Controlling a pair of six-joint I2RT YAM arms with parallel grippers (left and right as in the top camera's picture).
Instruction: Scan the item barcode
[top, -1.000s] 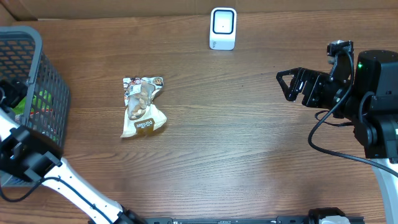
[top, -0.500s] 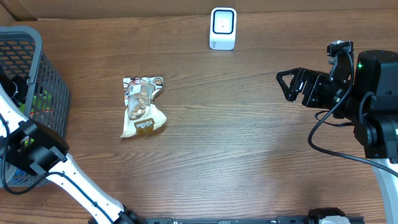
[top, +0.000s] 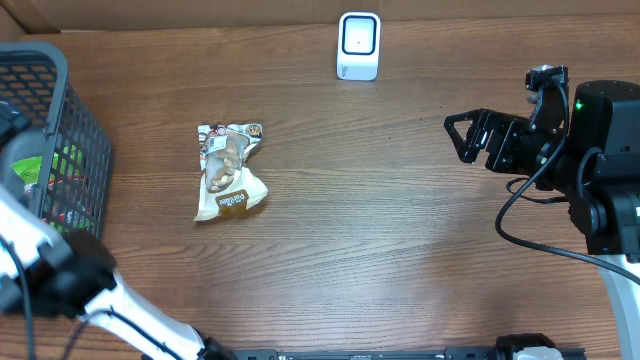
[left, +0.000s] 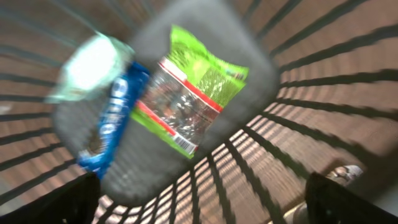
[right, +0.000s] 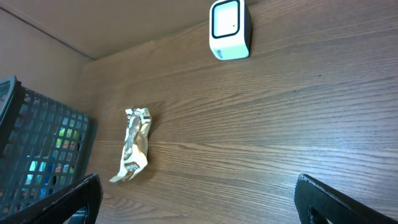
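- Green packet (left: 189, 102) flat on the floor of the basket (left: 336, 81), centre of the blurred left wrist view, touching a blue packet (left: 109, 124) at its left.
- Left gripper (left: 200, 183) above them, fingers spread to the lower corners, grasping nothing.
- Snack pouch (top: 228, 172) flat on the table (top: 380, 250), left of centre overhead.
- Scanner (top: 359, 45) upright at top centre.
- Right gripper (top: 453, 138) at right, released, empty, well apart from the pouch.
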